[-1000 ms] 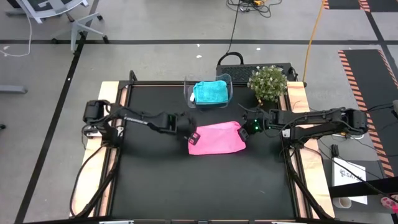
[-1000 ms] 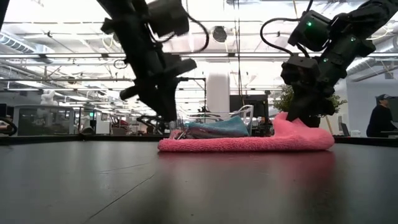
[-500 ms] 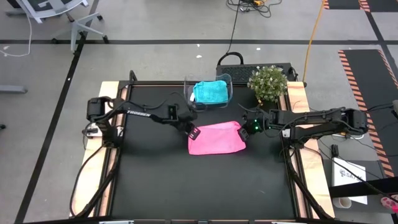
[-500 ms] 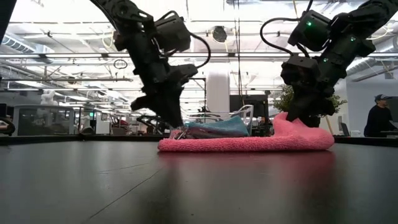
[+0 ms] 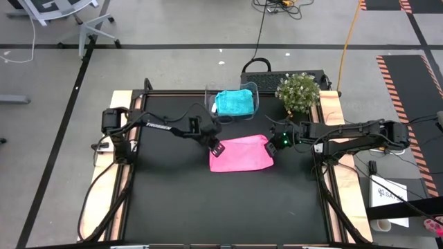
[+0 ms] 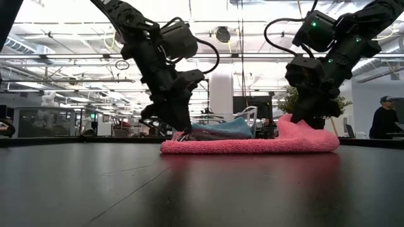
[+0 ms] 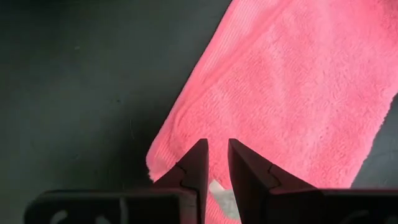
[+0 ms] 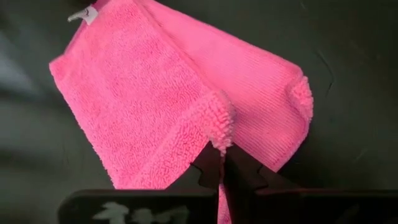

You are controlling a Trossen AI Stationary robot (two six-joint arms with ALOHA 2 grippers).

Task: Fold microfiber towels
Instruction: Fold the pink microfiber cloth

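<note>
The pink towel point(image 5: 241, 155) lies folded on the black table, with a small white tag point(image 8: 84, 14) at its far left corner. My left gripper point(image 7: 217, 152) stands just over that corner point(image 6: 182, 133), its fingers a narrow gap apart; I cannot tell whether it touches the cloth. My right gripper point(image 5: 271, 143) is shut on the towel's right end. A teal towel point(image 5: 233, 102) rests inside the clear bin point(image 5: 253, 90) at the far edge. My right gripper pinches a fold of the pink towel's right end point(image 8: 219, 127) between its two fingers. The fingers slant down from the table's right side. That end point(image 6: 297, 126) is raised off the table, while the rest of the towel point(image 6: 246, 145) lies flat.
A small potted plant point(image 5: 297, 91) stands at the far right corner, right of the bin. Bare black table point(image 5: 228, 207) stretches from the towel to the near edge. A person point(image 6: 385, 120) sits in the room behind the table.
My left gripper has gone a little toward the table's far right and down, closer over the towel's left end, and has turned about its wrist. The gap between its fingers looks the same. The pink towel and my right gripper have kept still.
</note>
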